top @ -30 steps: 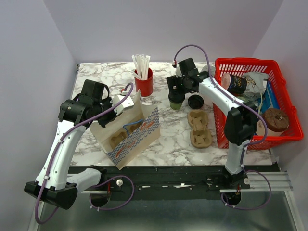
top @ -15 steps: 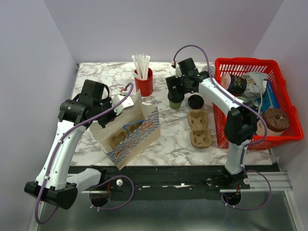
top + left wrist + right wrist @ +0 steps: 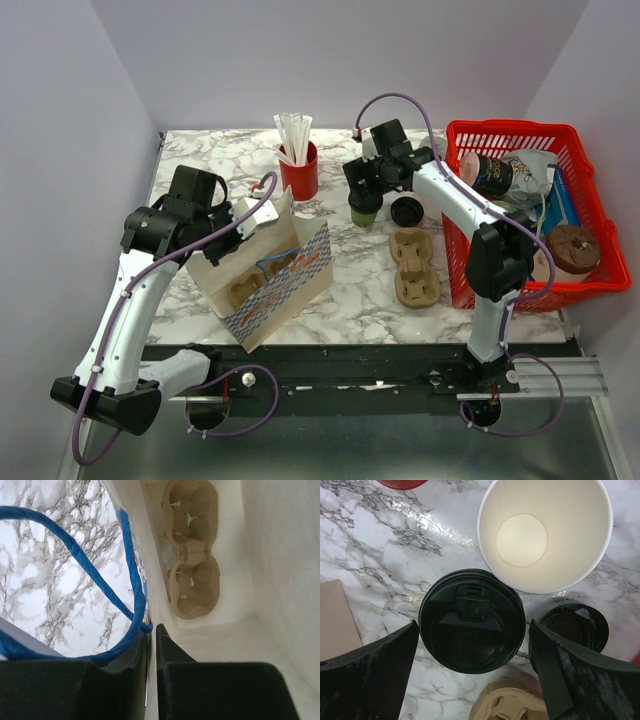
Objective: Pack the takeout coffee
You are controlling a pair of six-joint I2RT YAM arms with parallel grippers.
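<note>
The right pincer (image 3: 473, 632) hangs spread wide over the takeout coffee (image 3: 365, 213). One finger stands close on either side of the coffee's round black lid (image 3: 470, 611), and the pincer grips nothing. The coffee stands upright on the desk (image 3: 370, 545), right of the red straw cup (image 3: 298, 175) and nearer the arms, its body green beneath the lid. Left of the straw cup, the left pincer (image 3: 152, 635) is pressed together on the wall of a paper bag (image 3: 285, 278).

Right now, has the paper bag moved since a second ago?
No. The paper bag sits just as far from the red cup of straws as before, the left gripper shut on its rim.
</note>
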